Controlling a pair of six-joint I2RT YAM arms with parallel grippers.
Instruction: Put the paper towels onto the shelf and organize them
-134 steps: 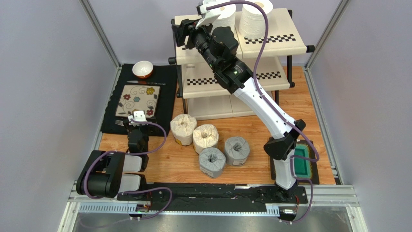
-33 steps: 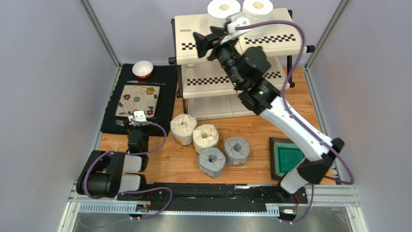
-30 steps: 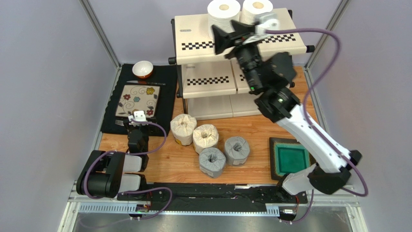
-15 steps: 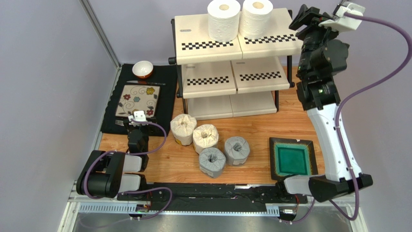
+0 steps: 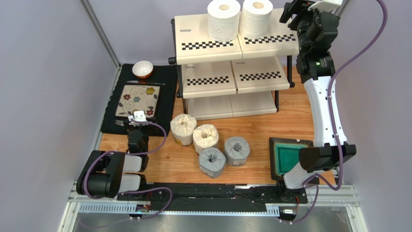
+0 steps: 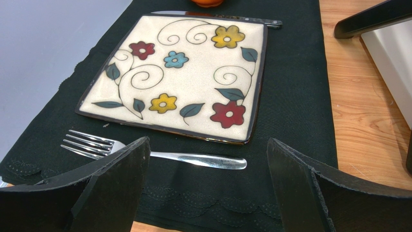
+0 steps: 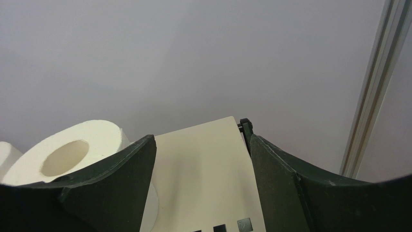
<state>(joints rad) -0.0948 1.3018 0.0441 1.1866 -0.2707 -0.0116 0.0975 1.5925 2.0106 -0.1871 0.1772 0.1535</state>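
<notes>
Your right gripper [image 7: 202, 145] just swung clear of the shelf [image 5: 193, 30], open and empty, so 2 white rolls [image 5: 224, 20] sit on top. 4 wrapped rolls [image 5: 205, 138] wait on the table [image 5: 290, 116]; left gripper [image 6: 208, 159] is open too.

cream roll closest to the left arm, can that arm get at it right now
Probably yes. The left pincer is open and empty, and the cream roll sits on the wood just to its right, with nothing standing between them.
</notes>
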